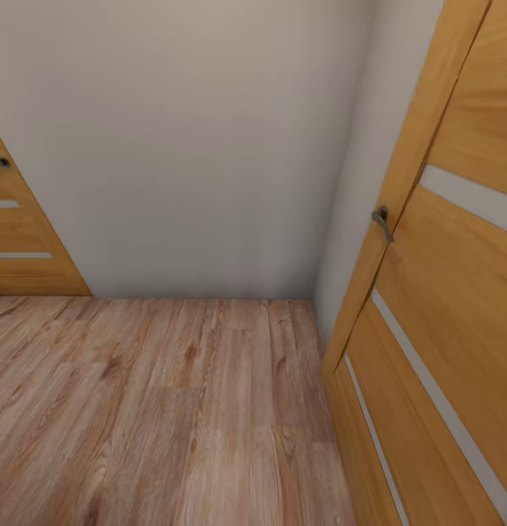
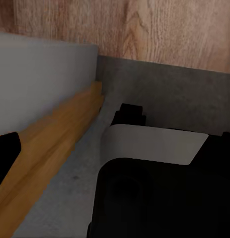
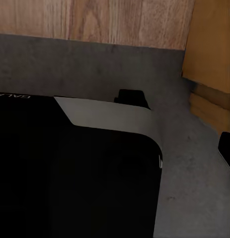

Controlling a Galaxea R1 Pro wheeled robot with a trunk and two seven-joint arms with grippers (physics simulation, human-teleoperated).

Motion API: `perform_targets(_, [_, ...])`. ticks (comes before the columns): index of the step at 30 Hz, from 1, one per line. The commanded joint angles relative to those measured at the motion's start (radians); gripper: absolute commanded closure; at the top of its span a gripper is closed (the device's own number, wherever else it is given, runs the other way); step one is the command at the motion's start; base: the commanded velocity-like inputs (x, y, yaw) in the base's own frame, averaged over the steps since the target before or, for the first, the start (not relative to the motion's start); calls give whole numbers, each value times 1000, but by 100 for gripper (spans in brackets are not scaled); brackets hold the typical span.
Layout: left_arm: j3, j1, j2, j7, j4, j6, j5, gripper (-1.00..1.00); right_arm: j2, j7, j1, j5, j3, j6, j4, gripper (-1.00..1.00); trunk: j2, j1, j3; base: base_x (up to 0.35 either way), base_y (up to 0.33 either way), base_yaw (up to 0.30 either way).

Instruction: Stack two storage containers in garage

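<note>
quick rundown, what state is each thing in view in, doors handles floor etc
right door: swung open, standing at an angle to the wall
right door handle: lever level
left door: partly in view, cannot tell if shut
wood floor: bare planks
grey floor: meets the wood planks at a straight edge
robot base: standing on the grey floor

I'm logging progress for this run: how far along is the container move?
Nothing looks done yet. The head view shows a wall, wood floor and a wooden door, so the robot seems in transit. Both wrist views show grey floor meeting wood planks ahead of the base. Carrying and stacking both containers seem left.
</note>
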Motion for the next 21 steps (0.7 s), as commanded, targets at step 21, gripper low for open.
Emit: perform_targets(21, [0,0,1,4,0,2,11,-100,1,-1,-1,-9,8,-6,3,-100,0,1,-1,149,-52,0])
